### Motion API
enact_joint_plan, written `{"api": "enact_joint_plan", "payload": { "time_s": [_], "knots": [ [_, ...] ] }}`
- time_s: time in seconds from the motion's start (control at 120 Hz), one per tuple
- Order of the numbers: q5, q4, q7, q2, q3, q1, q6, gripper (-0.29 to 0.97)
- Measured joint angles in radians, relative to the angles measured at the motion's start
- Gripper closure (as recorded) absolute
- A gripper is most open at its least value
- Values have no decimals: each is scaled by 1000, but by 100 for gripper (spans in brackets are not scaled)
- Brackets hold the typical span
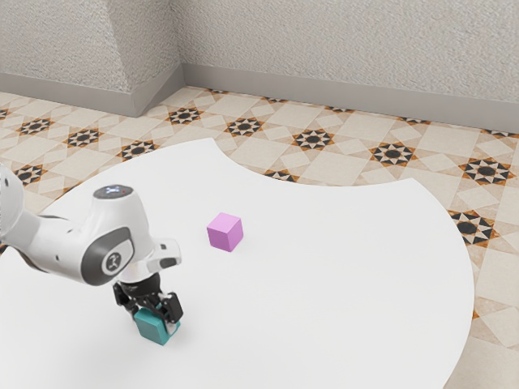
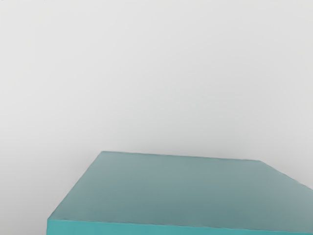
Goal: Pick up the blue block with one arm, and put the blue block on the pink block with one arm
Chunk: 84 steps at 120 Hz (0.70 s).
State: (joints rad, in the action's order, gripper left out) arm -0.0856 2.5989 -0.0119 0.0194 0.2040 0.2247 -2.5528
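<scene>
My fingers look clamped on opposite sides of the blue block, which sits on the white surface near-left of the pink block; I judge it light, rigid and smooth-faced, best held mid-height.

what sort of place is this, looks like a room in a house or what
Probably a simulated indoor room rather than a real lab: a patterned tile floor, rough plaster walls with a grey skirting, and a white table holding a pink block and a blue block.
</scene>
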Motion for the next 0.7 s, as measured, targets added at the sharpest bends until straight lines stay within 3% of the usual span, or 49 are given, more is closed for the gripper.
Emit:
{"api": "enact_joint_plan", "payload": {
  "time_s": [0.108,0.233,0.408,0.7],
  "knots": [
    [3,-5,9,-4,-13,-8,-9,20],
    [18,-44,16,-6,-20,-11,-13,29],
    [103,-433,19,97,-23,-7,110,35],
    [127,-739,22,298,-25,-3,259,37]
  ]
}}
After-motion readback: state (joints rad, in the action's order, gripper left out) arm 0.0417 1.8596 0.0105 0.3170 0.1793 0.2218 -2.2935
